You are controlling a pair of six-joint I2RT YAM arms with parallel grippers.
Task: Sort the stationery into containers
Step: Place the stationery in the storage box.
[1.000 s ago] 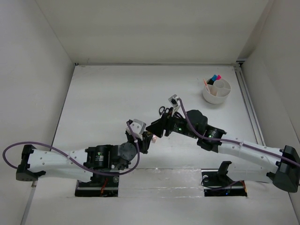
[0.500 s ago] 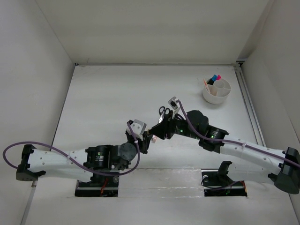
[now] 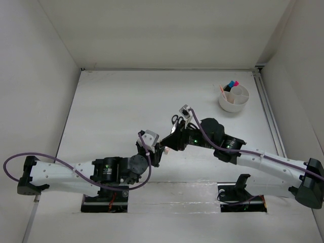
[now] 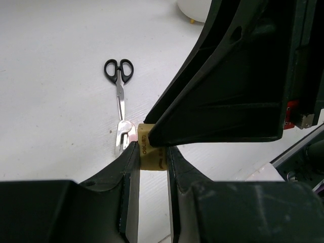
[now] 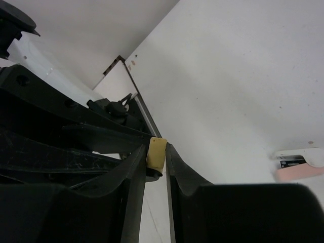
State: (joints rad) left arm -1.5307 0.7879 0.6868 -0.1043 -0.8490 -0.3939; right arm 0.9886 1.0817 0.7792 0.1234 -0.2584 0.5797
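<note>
White table, tub at its far right, scissors mid-table, and I judge this a handover: left gripper clamped on the eraser, right gripper closed against it too, so next the left must release before I carry it to the tub.

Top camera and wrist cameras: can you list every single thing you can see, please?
tub: one, white, round, far right of the table
markers: two, one blue cap and one pink cap, standing in the tub
thin stick: one, pale orange, leaning in the tub
scissors: one pair, black handles, lying flat mid-table
eraser: one, pale yellow, pinched between both grippers
left gripper: black, shut on the eraser
right gripper: black, shut on the same eraser
</note>
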